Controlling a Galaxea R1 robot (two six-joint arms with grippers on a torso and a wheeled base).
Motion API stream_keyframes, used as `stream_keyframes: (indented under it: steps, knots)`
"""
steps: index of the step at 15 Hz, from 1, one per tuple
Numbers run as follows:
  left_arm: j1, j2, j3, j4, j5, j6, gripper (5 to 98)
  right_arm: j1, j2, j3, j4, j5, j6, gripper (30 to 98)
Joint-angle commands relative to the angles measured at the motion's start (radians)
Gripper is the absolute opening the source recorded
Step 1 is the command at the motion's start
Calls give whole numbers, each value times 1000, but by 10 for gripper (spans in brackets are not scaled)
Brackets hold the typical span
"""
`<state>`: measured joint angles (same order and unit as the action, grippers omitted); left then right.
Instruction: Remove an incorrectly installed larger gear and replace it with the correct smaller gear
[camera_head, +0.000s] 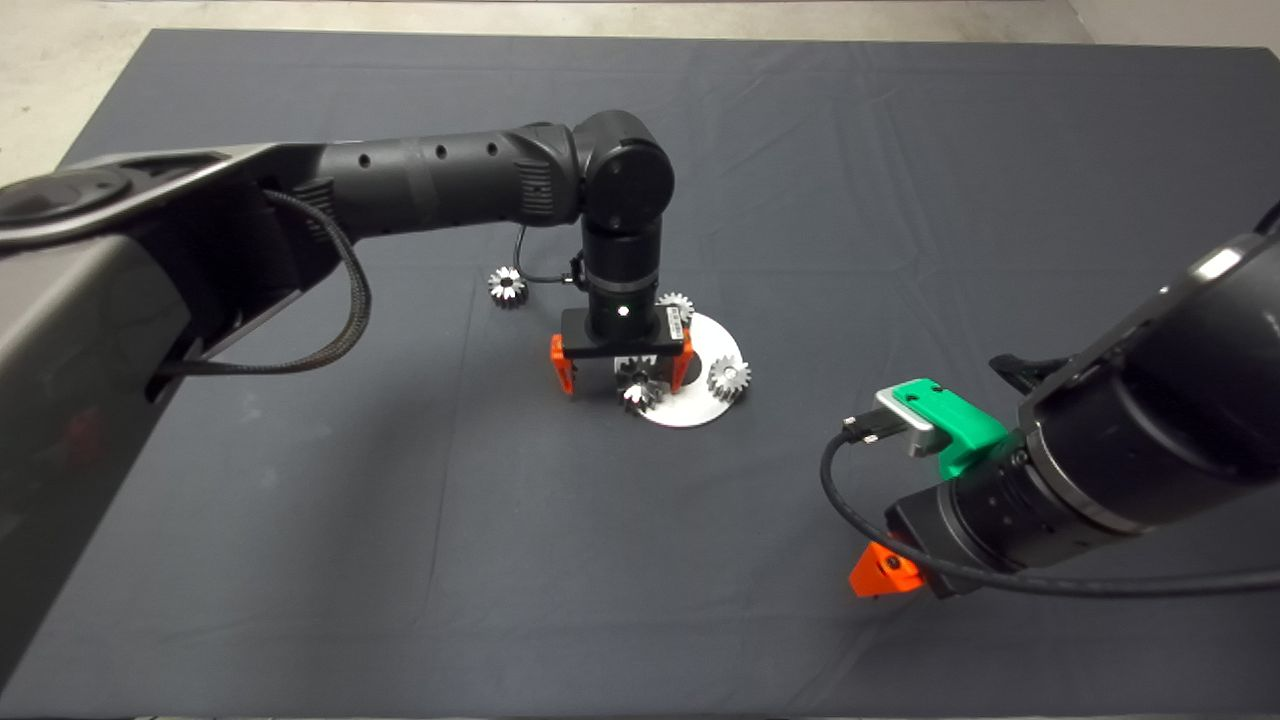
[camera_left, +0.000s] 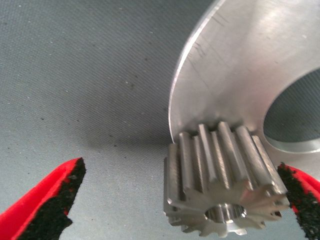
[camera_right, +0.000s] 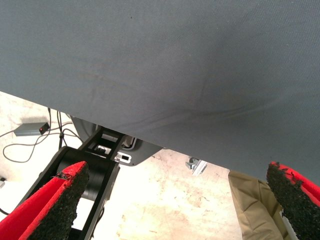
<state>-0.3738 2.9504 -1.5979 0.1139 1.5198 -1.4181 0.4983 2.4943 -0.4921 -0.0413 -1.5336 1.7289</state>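
Near the centre of the dark mat (camera_head: 300, 560) lies a round steel plate (camera_head: 715, 345) with a central hole. Left gripper (camera_head: 622, 378) hangs vertically over the plate's left edge, its red fingers (camera_left: 55, 200) spread wide on either side of a gear (camera_head: 637, 392) that sits on that edge; one pad appears to touch the gear, while the other stands well apart from it. Whether this gear is the larger or a smaller one cannot be told for certain. Two further gears rest on the plate: one (camera_head: 730, 378) at its right edge, another (camera_head: 676, 303) at its far edge, partly hidden by the wrist. A fourth gear (camera_head: 507, 287) lies alone on the mat, left of the plate. Right gripper (camera_head: 885, 572) waits at the lower right, fingers spread wide and empty, well apart from the plate.
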Motion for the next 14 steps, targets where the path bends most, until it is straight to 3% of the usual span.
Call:
stream_keyframes:
  steps: [1,4,14]
  knots:
    - [-15,3,32,24,82,-9,961,17,2,0,-5,-85,6,940]
    - [-16,3,30,23,80,-9,945,17,2,0,-5,-85,6,940]
    - [-17,3,24,23,80,16,759,17,2,2,-5,-85,6,940]
